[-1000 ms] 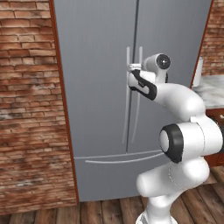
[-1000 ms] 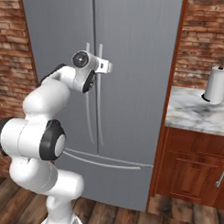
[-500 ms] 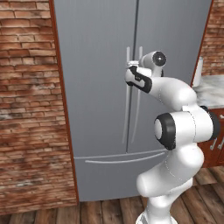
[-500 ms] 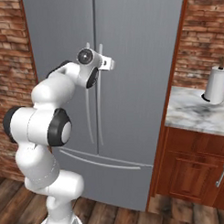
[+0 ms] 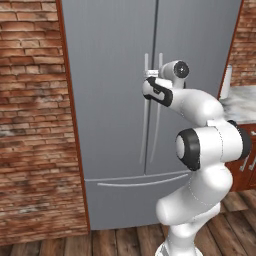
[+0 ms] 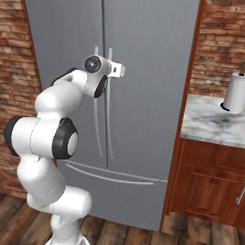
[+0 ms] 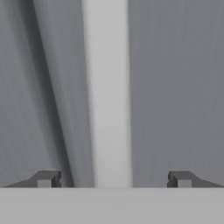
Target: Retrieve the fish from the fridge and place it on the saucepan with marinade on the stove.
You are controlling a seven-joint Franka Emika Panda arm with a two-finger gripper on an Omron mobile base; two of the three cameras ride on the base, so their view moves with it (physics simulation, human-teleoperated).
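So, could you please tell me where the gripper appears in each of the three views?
Left base view: gripper upper centre, at the top of the fridge handles.
Right base view: gripper upper left of centre, at the same handles.
Hand view: gripper at the bottom edge, open, with one pale handle running up between its tips.
Shared landmark: the long vertical handles.

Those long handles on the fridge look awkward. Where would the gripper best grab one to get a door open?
Probably the upper part of a vertical handle, approached straight from the front of the fridge. The bar is slim, upright and stands off the door, so the open gripper can straddle it, one fingertip on each side, then close across its width and pull outward.
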